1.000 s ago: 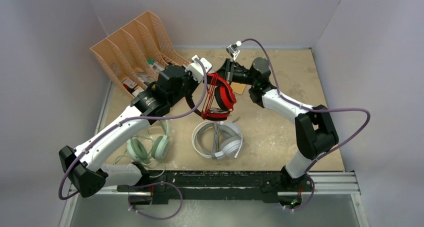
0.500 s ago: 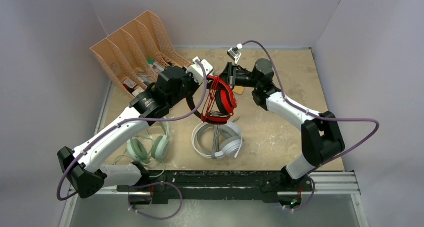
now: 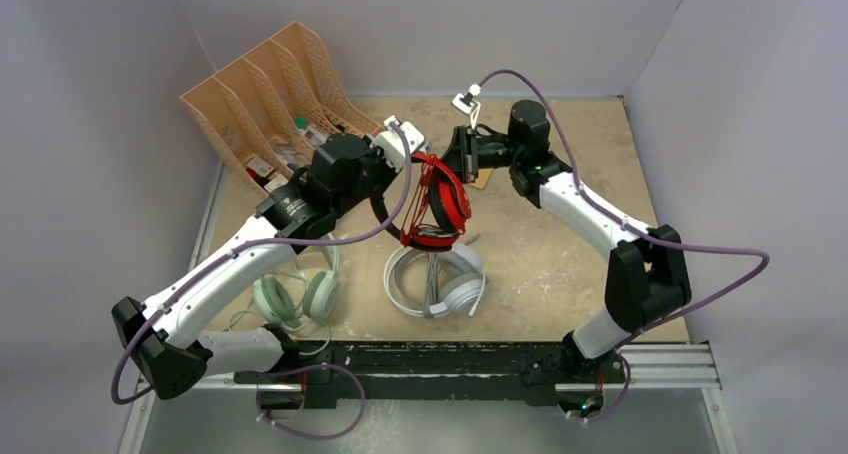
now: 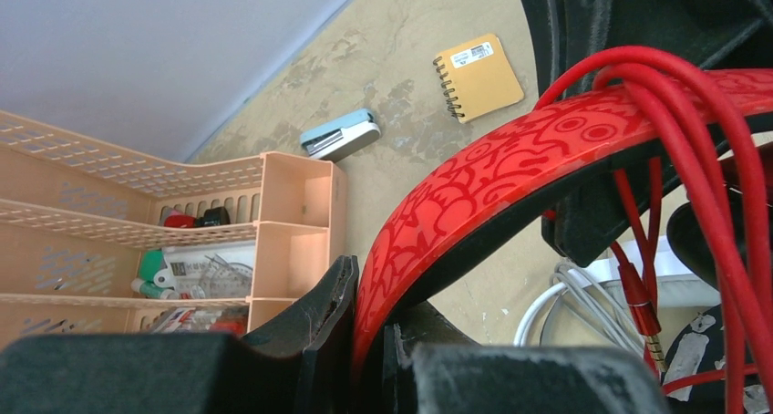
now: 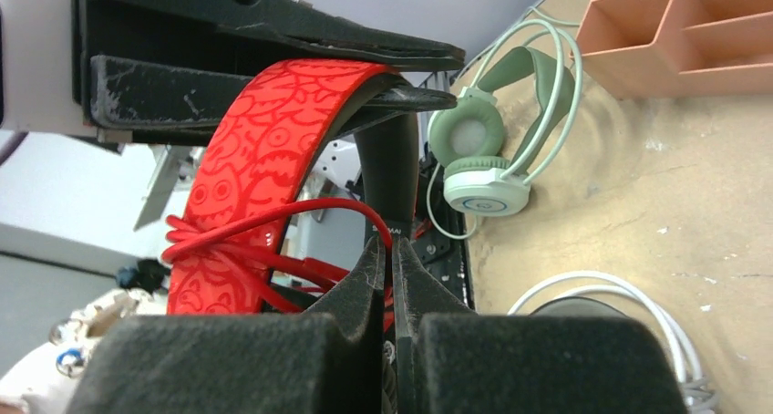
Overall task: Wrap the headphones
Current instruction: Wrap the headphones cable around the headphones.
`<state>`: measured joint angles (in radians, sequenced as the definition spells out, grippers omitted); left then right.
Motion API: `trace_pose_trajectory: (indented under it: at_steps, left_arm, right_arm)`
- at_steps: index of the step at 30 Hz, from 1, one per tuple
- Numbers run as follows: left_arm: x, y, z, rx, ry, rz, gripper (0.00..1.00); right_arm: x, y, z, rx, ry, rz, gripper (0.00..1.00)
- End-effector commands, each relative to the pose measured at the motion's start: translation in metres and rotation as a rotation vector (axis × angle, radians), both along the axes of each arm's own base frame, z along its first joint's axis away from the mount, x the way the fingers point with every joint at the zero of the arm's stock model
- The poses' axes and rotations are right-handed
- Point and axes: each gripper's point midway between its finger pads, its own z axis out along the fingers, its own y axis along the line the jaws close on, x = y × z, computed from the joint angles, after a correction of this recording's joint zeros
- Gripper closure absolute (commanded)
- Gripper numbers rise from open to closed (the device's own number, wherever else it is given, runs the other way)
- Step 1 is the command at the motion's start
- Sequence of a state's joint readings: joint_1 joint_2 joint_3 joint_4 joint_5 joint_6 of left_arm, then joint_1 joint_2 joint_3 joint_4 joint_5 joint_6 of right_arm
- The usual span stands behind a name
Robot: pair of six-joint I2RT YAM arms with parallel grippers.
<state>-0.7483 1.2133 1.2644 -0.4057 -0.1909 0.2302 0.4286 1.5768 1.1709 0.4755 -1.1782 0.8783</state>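
Pale walls box in a beige table (image 3: 560, 264) in the top view. The red headset (image 3: 440, 199) hangs above the table's middle, its band gripped by the left tool (image 3: 408, 166), with the right tool (image 3: 452, 159) just to its right. The white headset (image 3: 435, 279) lies beneath it, the mint headset (image 3: 295, 294) at near left, and a peach rack (image 3: 265, 84) at far left.

Left wrist view: the left tool is nearly closed on the red band. The cord (image 4: 729, 186) loops over the band at right, and a notebook (image 4: 479, 77) and stapler (image 4: 339, 133) lie beyond.

Right wrist view: the right tool is fully closed, pinching the cord at its tips.
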Motion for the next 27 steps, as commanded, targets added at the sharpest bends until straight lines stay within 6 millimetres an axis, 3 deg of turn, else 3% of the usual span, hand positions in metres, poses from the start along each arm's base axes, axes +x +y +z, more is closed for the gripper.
trace_pose_trajectory:
  at_steps: [1, 8, 13, 27]
  left_arm:
    - [0.007, 0.006, 0.055, -0.123, -0.153, 0.036, 1.0]
    - [0.014, -0.004, 0.062, -0.134, -0.16, 0.02, 1.0]
    - [0.021, -0.001, 0.061, -0.121, -0.163, 0.064, 1.0]
    - [0.014, 0.005, 0.063, -0.114, -0.173, 0.054, 1.0]
  right_arm:
    - [-0.026, -0.007, 0.028, 0.02, -0.183, 0.125, 1.0]
    - [-0.034, 0.0, 0.034, 0.036, -0.203, 0.177, 1.0]
    - [-0.038, 0.0, 0.037, 0.038, -0.201, 0.186, 0.97]
    - [-0.039, -0.011, 0.035, 0.055, -0.167, 0.187, 0.82]
